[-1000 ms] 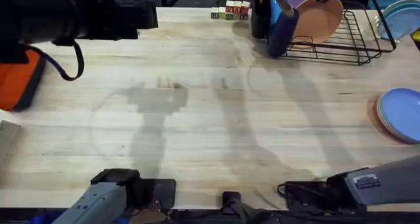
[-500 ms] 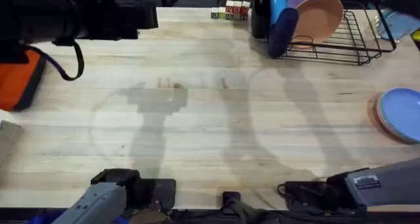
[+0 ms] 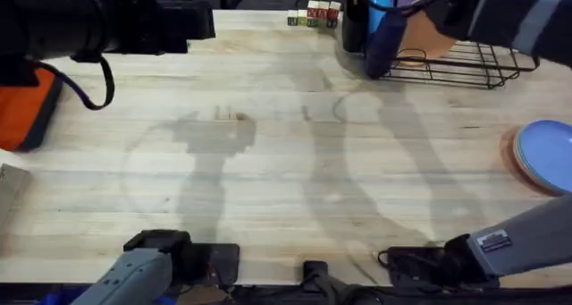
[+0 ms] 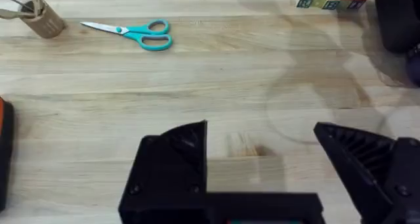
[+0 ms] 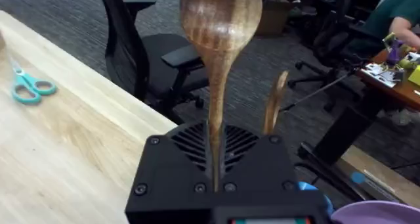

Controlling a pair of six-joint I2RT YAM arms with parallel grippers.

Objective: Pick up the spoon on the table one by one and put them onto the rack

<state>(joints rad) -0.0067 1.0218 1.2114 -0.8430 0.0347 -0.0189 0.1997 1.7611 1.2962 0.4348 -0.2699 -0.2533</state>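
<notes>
Right wrist view: a brown wooden spoon [image 5: 220, 46] with an oval bowl is seen pinched by its slim handle between the pressed-together black fingers of the right gripper [image 5: 215, 159], bowl end standing out ahead of the fingers. The grip sits well down the handle, presumably so that the bowl stays free and the spoon can be lowered handle-first or bowl-first into a slot. A second slim wooden piece [image 5: 274, 102] is glimpsed just beside the held handle; it may be the other spoon already stowed, though that cannot be confirmed.

From overhead, the right arm is seen as a dark blurred mass directly over the black wire dish rack [image 3: 465, 65], so the spoon is judged to be hovering above the rack, ready for the drop. The rack's far side and its contents are largely hidden by that arm; a blue cup-like thing [image 3: 382, 37] and a patch of orange plate [image 3: 420, 41] at the rack's near-left corner are partly visible.

Well away from the rack, the left gripper [image 4: 262, 165] is held high above the pale wood plank table [image 3: 268, 162], fingers spread with nothing between them, apparently idle. Far from the rack, teal-handled scissors [image 4: 134, 33] and a small tan wooden cup [image 4: 39, 17] are noted, the cup cut off by the frame edge.
</notes>
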